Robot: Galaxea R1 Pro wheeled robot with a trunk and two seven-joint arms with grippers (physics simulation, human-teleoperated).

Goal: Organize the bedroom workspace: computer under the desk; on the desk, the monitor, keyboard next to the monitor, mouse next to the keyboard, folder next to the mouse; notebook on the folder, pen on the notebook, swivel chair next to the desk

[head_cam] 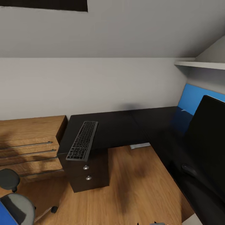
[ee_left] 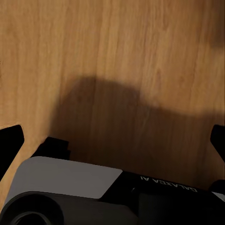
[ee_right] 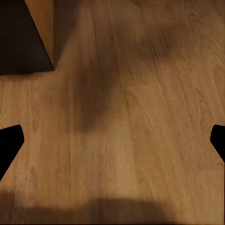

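Observation:
The desk [head_cam: 125, 125] is black-topped and L-shaped, with a blue back panel on the right. The black keyboard [head_cam: 82, 140] lies on its left end, above the dark drawer unit [head_cam: 89, 173]. On the right wing stands the black monitor [head_cam: 207, 134]; a dark rounded shape [head_cam: 189, 170] lies by its foot, and I cannot tell whether it is the mouse. A light-grey edge, the computer [head_cam: 140, 145], shows under the desk's inner corner. At lower left is the swivel chair [head_cam: 22, 203] with the blue folder [head_cam: 3, 216] on it. Left gripper [ee_left: 112, 140] and right gripper [ee_right: 112, 140] hang open and empty over the wood floor. The notebook and pen are out of view.
A light-wood dresser [head_cam: 28, 140] stands against the wall left of the desk. A white shelf [head_cam: 203, 64] juts out above the monitor. Wood floor [head_cam: 134, 187] lies open inside the desk's L. A dark furniture corner [ee_right: 23, 42] stands on the floor in the right wrist view.

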